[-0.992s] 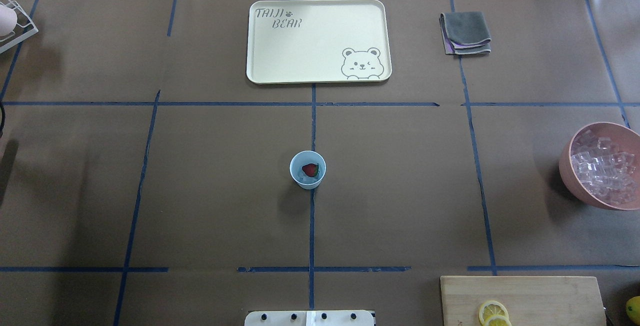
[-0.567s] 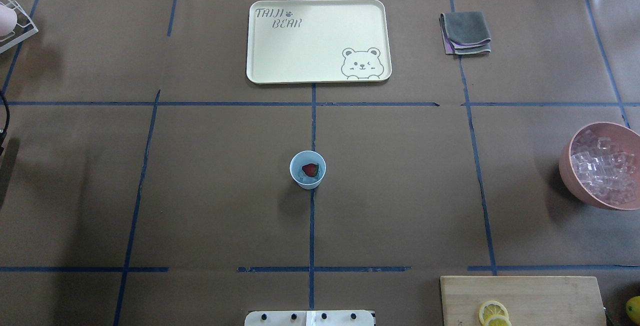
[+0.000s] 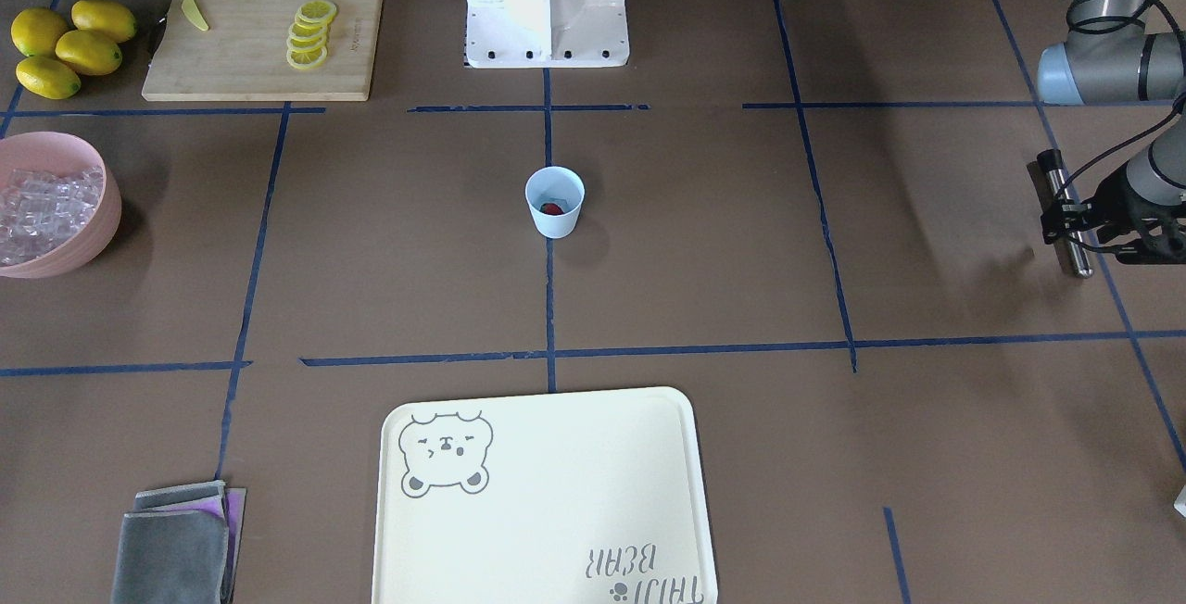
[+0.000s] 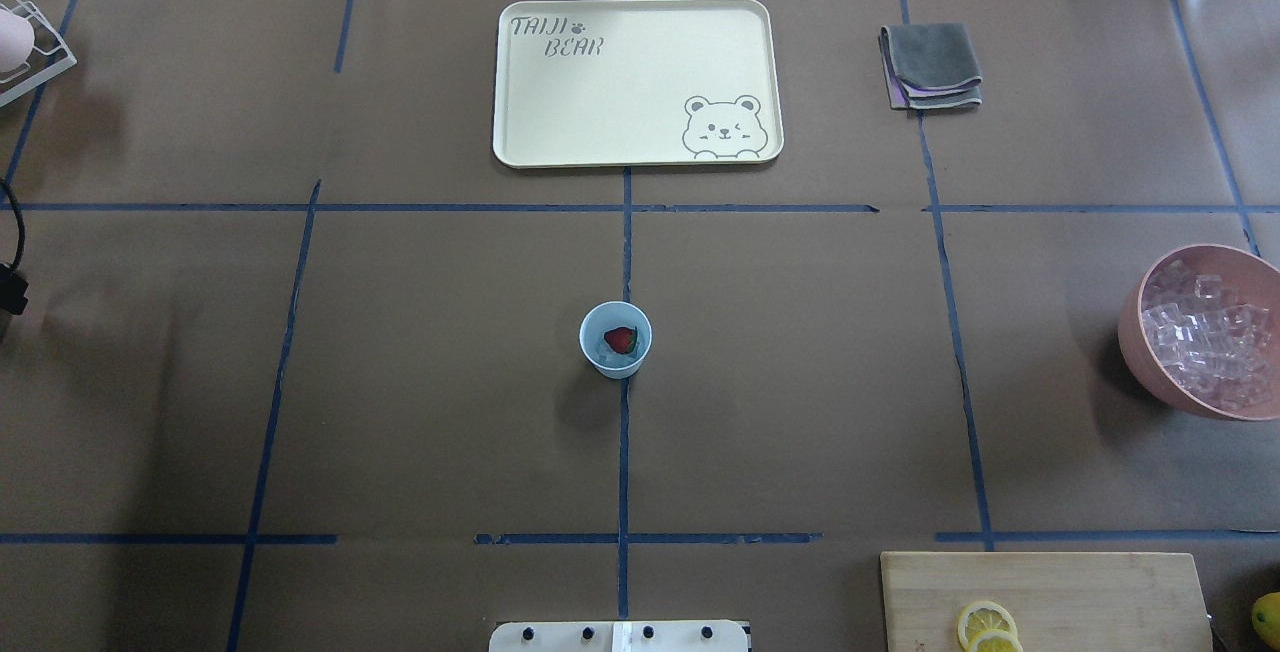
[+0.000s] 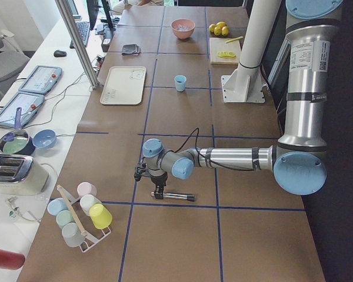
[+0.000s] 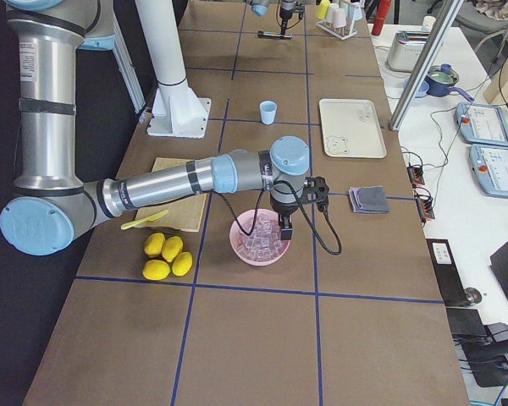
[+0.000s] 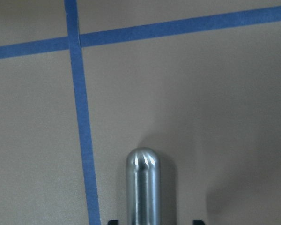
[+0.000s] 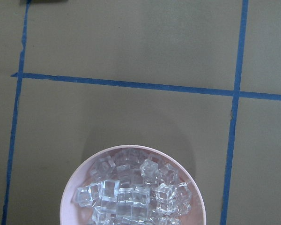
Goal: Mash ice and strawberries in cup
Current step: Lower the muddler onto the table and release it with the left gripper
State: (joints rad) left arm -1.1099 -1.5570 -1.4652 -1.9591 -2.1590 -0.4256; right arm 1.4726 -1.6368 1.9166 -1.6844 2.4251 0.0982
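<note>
The pale-blue cup (image 4: pixel 615 339) stands upright at the table's middle, with a red strawberry (image 4: pixel 620 339) lying on ice (image 4: pixel 607 358) inside it. Far from it, at the robot's left end of the table, my left gripper (image 3: pixel 1067 226) hangs low over a metal rod (image 7: pixel 143 187) that lies on the paper. In the left wrist view its fingertips stand apart on either side of the rod, open. My right gripper (image 6: pixel 285 227) hovers well above the pink bowl (image 8: pixel 79 169) of ice cubes (image 8: pixel 131 194). I cannot tell whether it is open or shut.
A cream bear tray (image 4: pixel 500 82) lies beyond the cup, and a folded grey cloth (image 4: pixel 932 67) to its right. A cutting board (image 3: pixel 250 67) with lemon slices and a knife, whole lemons (image 3: pixel 65 48) and the robot base (image 3: pixel 547 2) sit on the near side. A cup rack (image 5: pixel 79 217) stands past the rod.
At the overhead view's left edge, the left arm's cable and its shadow have slid downward. The cup and its contents have not moved.
</note>
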